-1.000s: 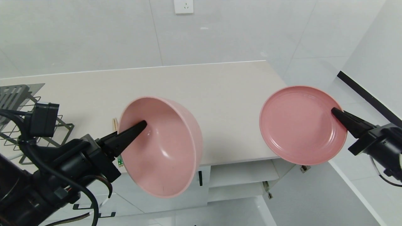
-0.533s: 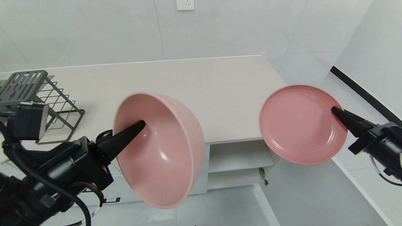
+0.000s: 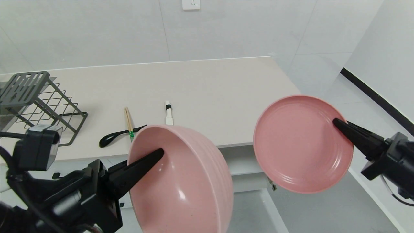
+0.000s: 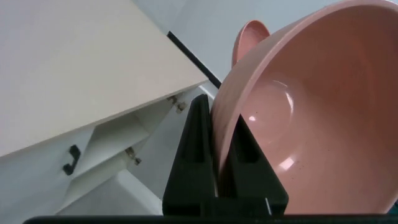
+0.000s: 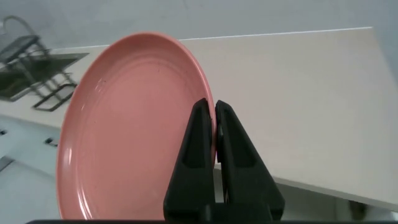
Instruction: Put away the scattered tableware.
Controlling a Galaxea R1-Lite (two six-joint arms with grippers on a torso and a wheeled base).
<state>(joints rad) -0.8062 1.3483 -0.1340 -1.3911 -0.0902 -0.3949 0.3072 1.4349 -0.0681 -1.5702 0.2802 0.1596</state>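
My left gripper [image 3: 158, 152] is shut on the rim of a pink bowl [image 3: 184, 184], held on its side in the air in front of the counter's edge; the same bowl [image 4: 311, 118] and gripper [image 4: 217, 124] show in the left wrist view. My right gripper [image 3: 336, 122] is shut on the rim of a pink plate [image 3: 300, 142], tilted up beyond the counter's right end; the plate [image 5: 130, 124] stands edge-on between the fingers [image 5: 200, 134]. On the counter lie wooden chopsticks [image 3: 128, 119], a black spoon [image 3: 116, 136] and a white utensil [image 3: 168, 112].
A dark wire dish rack [image 3: 35, 97] stands at the counter's [image 3: 210, 84] left end. Open shelves [image 3: 249, 168] sit under the counter's right end. A sink with a tap [image 5: 18, 56] lies far off in the right wrist view. A wall socket [image 3: 190, 4] is behind.
The head view has shifted. Both arms have come nearer: the bowl sits lower in the picture, uncovering the chopsticks, spoon and white utensil. The plate moved slightly left and down in the picture.
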